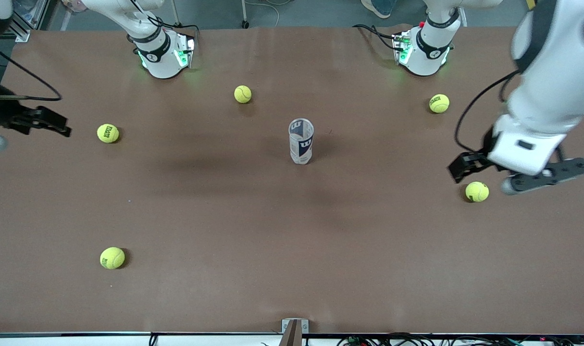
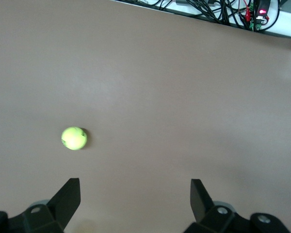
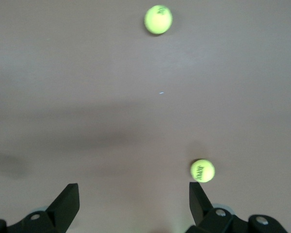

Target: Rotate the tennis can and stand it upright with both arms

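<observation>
The tennis can, clear with a white-and-navy "W" label, stands upright in the middle of the table, apart from both grippers. My left gripper is open and empty over the table toward the left arm's end, beside a tennis ball. In the left wrist view its gripper has wide-apart jaws, with a ball on the table. My right gripper is open and empty over the right arm's end of the table. The right wrist view also shows it open. The can is out of both wrist views.
Several yellow-green tennis balls lie around: one near the right arm's base, one near the left arm's base, one beside the right gripper, one nearer the front camera. Cables line the front edge.
</observation>
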`<state>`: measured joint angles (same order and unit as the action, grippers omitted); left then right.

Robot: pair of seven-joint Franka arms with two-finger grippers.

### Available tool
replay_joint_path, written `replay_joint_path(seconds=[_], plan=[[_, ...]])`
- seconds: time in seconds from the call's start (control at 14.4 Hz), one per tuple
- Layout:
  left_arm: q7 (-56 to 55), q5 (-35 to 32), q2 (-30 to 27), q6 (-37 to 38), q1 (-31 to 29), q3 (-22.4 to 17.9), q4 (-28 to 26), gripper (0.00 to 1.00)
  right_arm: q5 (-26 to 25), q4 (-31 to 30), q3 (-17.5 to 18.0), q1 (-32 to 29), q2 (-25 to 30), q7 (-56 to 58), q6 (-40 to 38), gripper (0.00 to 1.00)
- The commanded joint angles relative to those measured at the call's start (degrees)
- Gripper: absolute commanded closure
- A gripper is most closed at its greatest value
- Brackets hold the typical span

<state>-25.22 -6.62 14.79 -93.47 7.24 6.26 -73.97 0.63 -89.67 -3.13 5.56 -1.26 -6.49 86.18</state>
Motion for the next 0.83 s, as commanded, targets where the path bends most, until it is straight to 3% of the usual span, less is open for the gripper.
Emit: replay_joint_path(seconds=[0.0,0.21,0.35,0.76], plan=[[9.8,3.2,-2.6,1.8,-4.6,0.7,-1.9,0.0,0.2,0.0,-0.2,7.9,0.5,-6.8,-0.6,0.0],[22.1,5.1,-3.6,4.2,-9.2,0.7,-1.6,0.0,3.7,-0.1,-0.2,14.5,0.0,-17.0,0.2,0.0],[22.3,6.6,-4.6,4.3,-10.4,0.5,-1.4,0.0,5.8,-0.7,-0.2,17.9,-0.7,-21.5,1.8,0.0],[22.5,6.0,-3.9,4.3,-9.9,0.6,-1.6,0.0,5.7,-1.3,-0.3,31.7,-5.4,-34.7,10.0,0.0]])
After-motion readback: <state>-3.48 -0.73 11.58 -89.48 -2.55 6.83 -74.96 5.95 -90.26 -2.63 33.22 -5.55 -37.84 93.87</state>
